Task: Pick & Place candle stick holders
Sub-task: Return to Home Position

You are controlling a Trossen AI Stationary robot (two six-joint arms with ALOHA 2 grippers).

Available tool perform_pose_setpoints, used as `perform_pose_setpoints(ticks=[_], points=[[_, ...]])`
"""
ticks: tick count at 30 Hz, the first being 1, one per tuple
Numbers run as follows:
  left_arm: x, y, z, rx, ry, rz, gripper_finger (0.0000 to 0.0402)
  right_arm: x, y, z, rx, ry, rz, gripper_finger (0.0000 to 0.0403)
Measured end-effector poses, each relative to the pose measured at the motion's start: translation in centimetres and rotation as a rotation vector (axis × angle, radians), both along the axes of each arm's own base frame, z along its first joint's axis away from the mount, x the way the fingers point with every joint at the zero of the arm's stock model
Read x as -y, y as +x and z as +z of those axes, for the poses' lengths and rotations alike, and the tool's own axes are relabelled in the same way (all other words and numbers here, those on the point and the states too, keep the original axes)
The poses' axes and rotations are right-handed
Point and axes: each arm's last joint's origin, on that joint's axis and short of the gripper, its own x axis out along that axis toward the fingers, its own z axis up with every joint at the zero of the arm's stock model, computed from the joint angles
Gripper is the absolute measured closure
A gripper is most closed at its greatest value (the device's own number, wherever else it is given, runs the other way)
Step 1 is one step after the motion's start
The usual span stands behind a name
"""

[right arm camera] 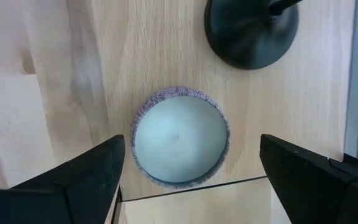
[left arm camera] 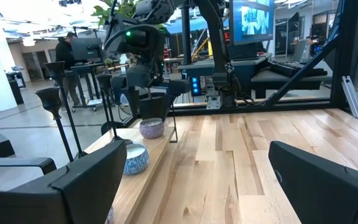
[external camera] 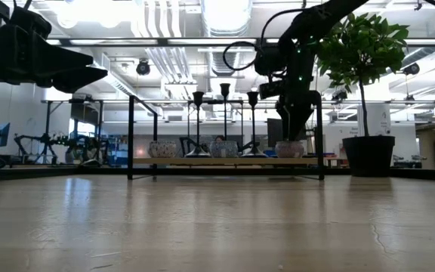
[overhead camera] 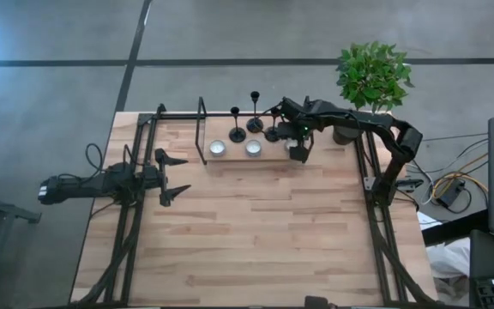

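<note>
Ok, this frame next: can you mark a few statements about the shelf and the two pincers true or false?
1. Three candle stick holders stand upright on the shelf. True.
2. The right pincer is shut on a candle. False: it is open above the candle, fingers clear of it.
3. The left pincer is open, away from the shelf. True.
4. The potted plant stands on the shelf. False: it stands to the shelf's right.

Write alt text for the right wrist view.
The right pincer hangs open directly above a pale round candle on the wooden shelf, touching nothing. A candlestick holder's round black base stands close by the candle, apart from it.
</note>
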Motion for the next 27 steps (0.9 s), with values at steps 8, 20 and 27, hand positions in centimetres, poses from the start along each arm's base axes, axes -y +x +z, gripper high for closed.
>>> perform_pose_setpoints(ticks=[8,20,27], points=[[0.0,0.0,0.0,0.0,0.0,0.0,0.0003,-0.3,-0.6,1.5,0.038,-0.015,-0.024,0.0039],[0.0,0.0,0.0,0.0,0.0,0.0,0.0003,-2.1,-1.3,4.4,0.128,-0.035,0.0,0.0039],[0.0,0.0,0.0,0.0,0.0,0.0,0.0003,-4.9,-1.5,7.2,0.309,0.075,0.011,0.004]])
